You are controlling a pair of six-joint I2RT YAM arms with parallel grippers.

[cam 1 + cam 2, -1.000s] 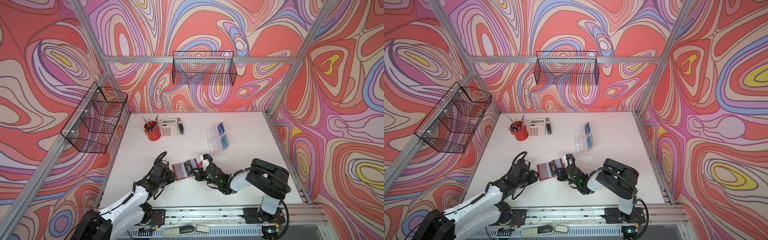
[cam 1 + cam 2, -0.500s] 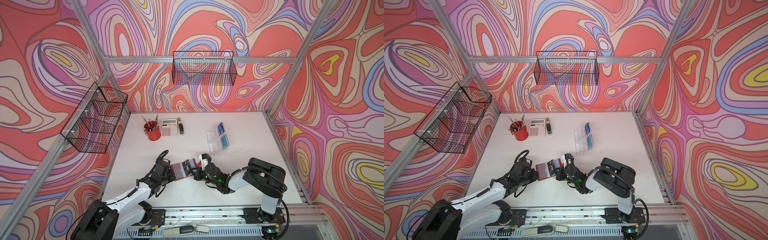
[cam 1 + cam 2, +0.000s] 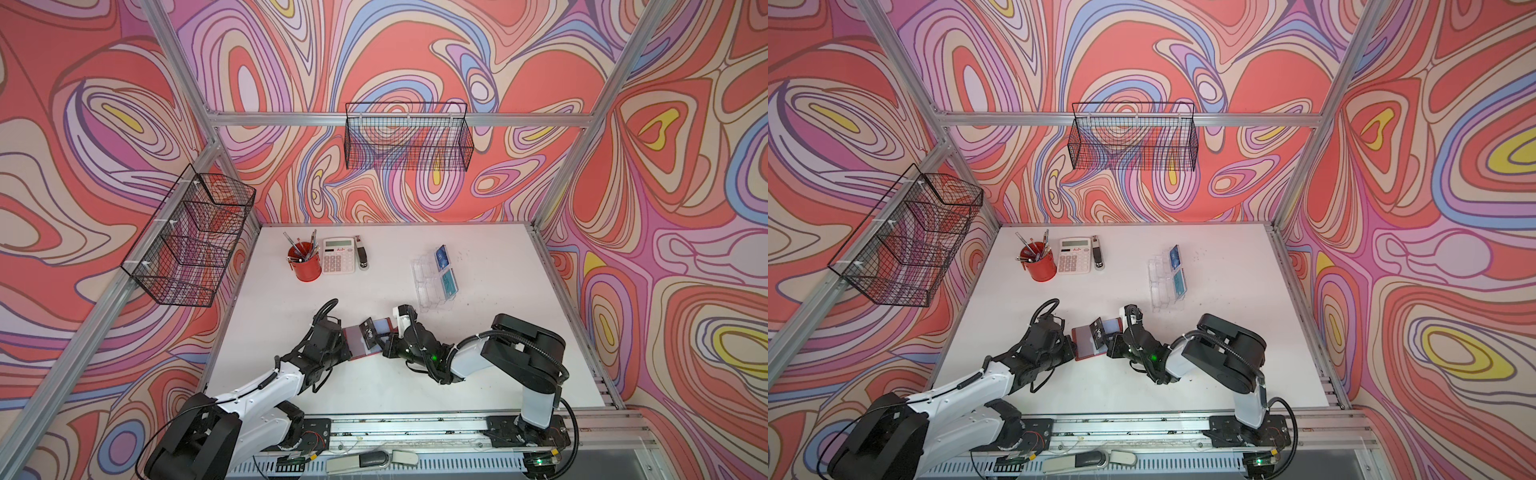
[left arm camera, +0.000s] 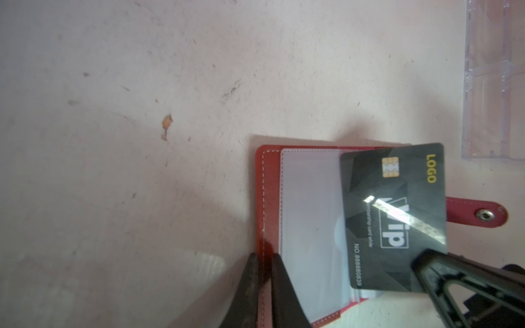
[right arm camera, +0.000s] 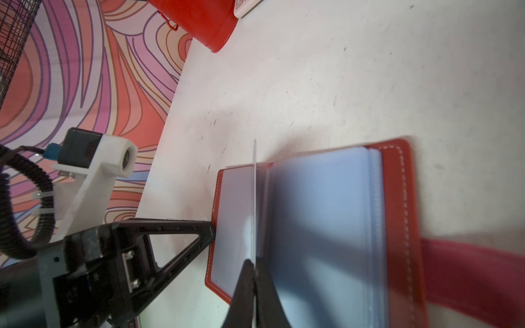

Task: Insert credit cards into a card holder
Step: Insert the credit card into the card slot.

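Left gripper [image 3: 345, 352] has closed in on the card holder [image 3: 358, 340]. A second ago it sat just off the holder's left edge with jaws wider; now it is on that edge. Right gripper [image 3: 384, 344] and vip card [image 3: 369, 332] are roughly where they were.

Card holder lies open on the white table [image 3: 478, 332], lower centre in both top views [image 3: 1086, 344], between the two grippers. Red cover down, greyish clear sleeves up, snap tab sticking out on the far side from the left gripper.

In the left wrist view, the left gripper [image 4: 264, 262] has its jaws nearly together, pinching the stitched red cover edge of the holder [image 4: 309, 213] at bottom centre.

In the right wrist view, the right gripper [image 5: 254, 265] is clamped tight on the vip card [image 5: 254, 198]. The card is seen edge-on as a thin line standing over the sleeves of the holder [image 5: 326, 227]. The card [image 4: 395, 218] is dark grey and overlaps the sleeve page near the fold. Cannot tell if its edge is inside a sleeve.

Blue card [image 3: 442, 254] and teal card [image 3: 449, 284] stand in the clear acrylic stand [image 3: 424, 286], centre right, well apart from the holder.

Red pen cup [image 3: 305, 266], calculator [image 3: 338, 255] and stapler [image 3: 363, 257] sit in a row at upper left of the table.
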